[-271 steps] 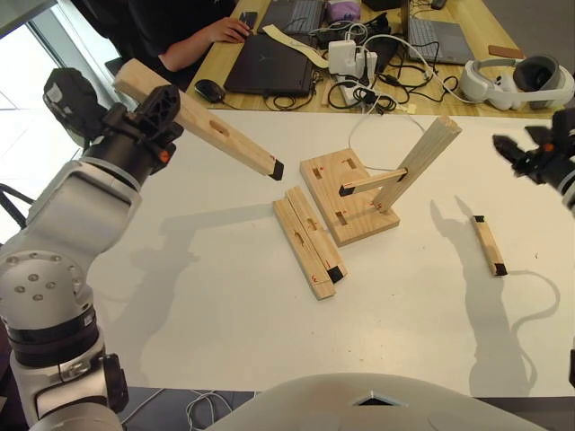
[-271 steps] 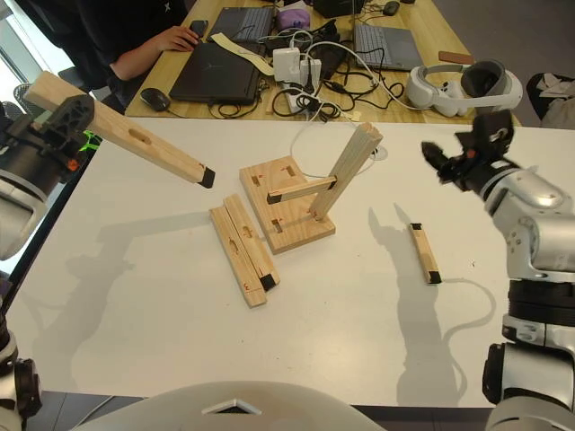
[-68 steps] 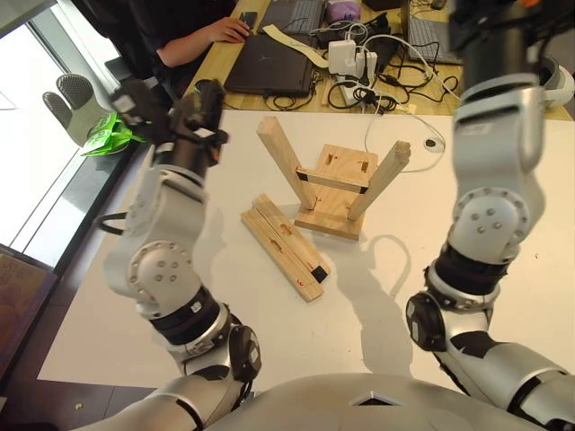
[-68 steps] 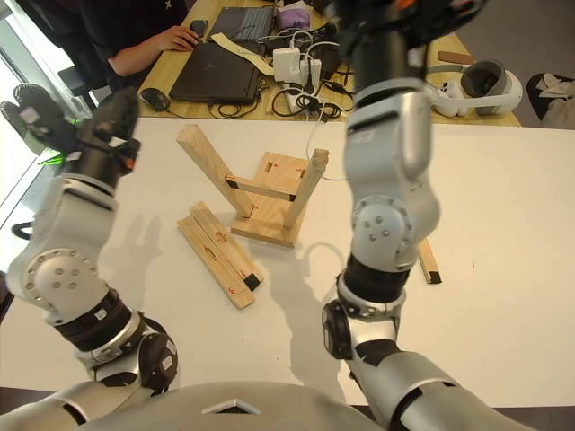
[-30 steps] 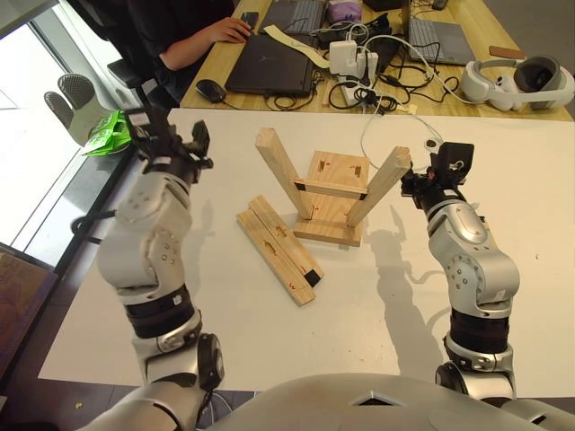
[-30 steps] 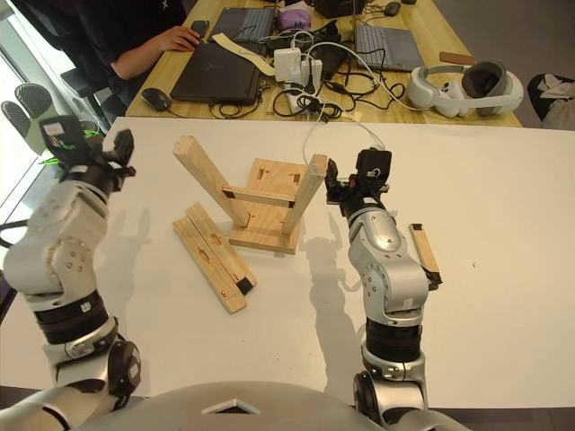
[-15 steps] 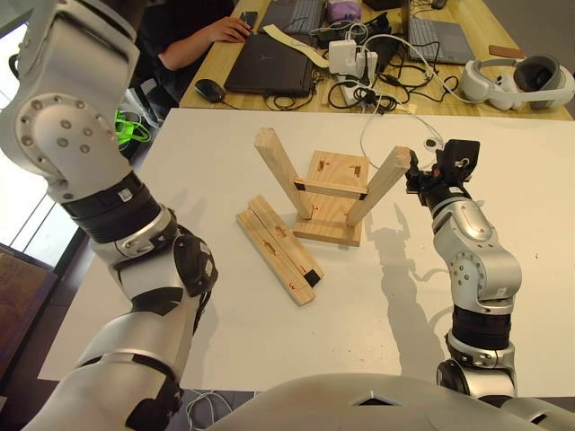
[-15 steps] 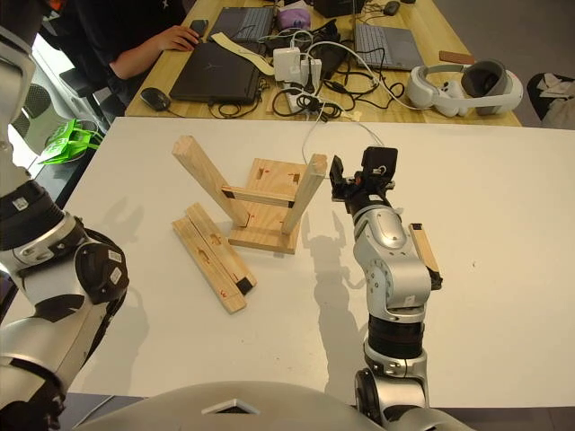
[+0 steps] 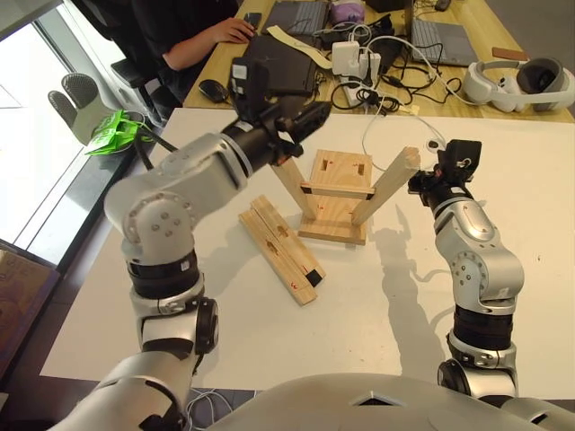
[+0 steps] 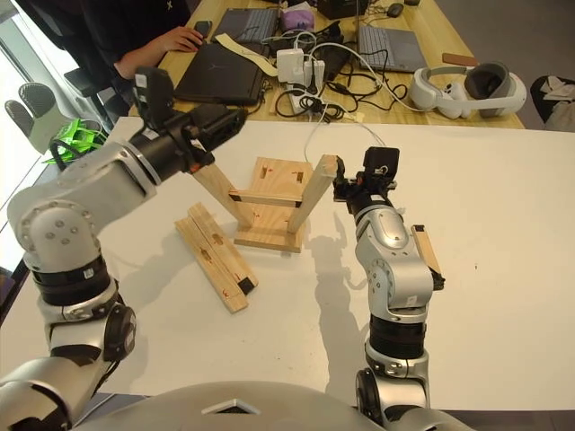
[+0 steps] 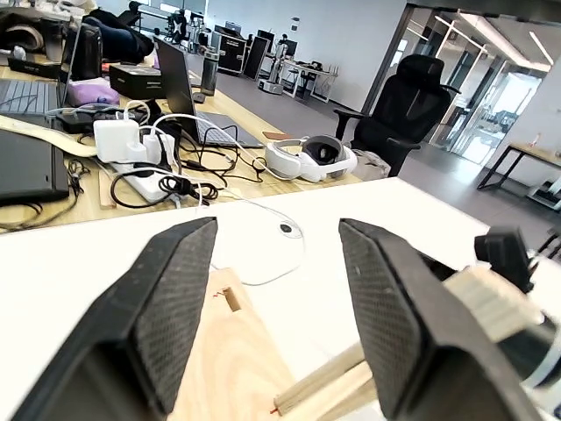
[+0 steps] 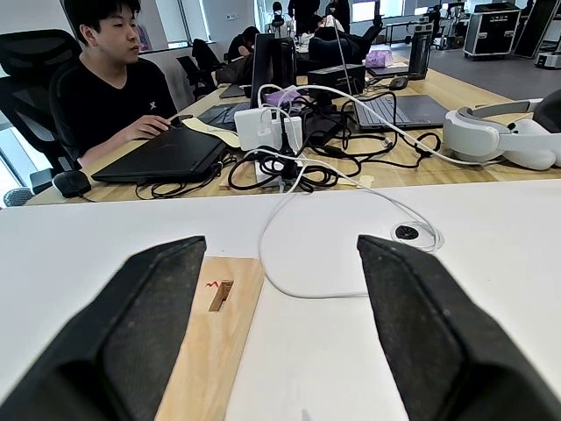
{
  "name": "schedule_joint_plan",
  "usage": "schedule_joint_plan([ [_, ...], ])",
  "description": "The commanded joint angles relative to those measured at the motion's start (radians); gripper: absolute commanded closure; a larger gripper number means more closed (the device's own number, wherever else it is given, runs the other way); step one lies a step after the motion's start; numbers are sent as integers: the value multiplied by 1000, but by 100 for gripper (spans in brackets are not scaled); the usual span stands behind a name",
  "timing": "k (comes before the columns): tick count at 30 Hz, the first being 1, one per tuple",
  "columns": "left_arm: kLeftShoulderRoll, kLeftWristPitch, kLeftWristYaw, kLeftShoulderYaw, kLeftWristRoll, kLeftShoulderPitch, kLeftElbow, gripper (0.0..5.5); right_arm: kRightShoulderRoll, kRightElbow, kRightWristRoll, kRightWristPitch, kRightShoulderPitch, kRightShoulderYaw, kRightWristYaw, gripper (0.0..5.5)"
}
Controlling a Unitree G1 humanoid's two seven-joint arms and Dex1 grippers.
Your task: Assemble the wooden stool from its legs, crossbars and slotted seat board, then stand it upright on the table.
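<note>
From where I stand, the near strip of the table (image 9: 359,323) is bare white top, and so is its far right side. The middle is blocked by the seat board (image 9: 340,171), where the left leg (image 9: 295,190) and right leg (image 9: 388,184) slant up, joined by a crossbar (image 9: 337,190), with an open gap above the bar. The left gripper (image 9: 305,121) hangs spread over the left leg. The right gripper (image 9: 422,182), fingers parted, sits just beside the right leg's top. Two loose legs (image 9: 278,249) lie just left of the board, a short crossbar (image 10: 426,254) lies by the right arm, and a white cable (image 12: 324,296) loops behind the board.
</note>
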Motion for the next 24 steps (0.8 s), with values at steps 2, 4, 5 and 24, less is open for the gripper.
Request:
schedule_joint_plan([
  [2, -123, -6, 98, -38, 62, 133, 38, 295, -28, -8, 0, 24, -12, -19, 18, 227],
  [4, -120, -37, 116, 62, 47, 59, 44, 295, -23, -6, -1, 18, -13, -19, 17, 227],
  [5, -121, -49, 125, 100, 36, 28, 42, 295, -21, -7, -1, 17, -12, -20, 16, 227],
  [24, 138, -153, 404, 491, 367, 416, 31, 295, -178, 405, -54, -213, -108, -255, -17, 227],
])
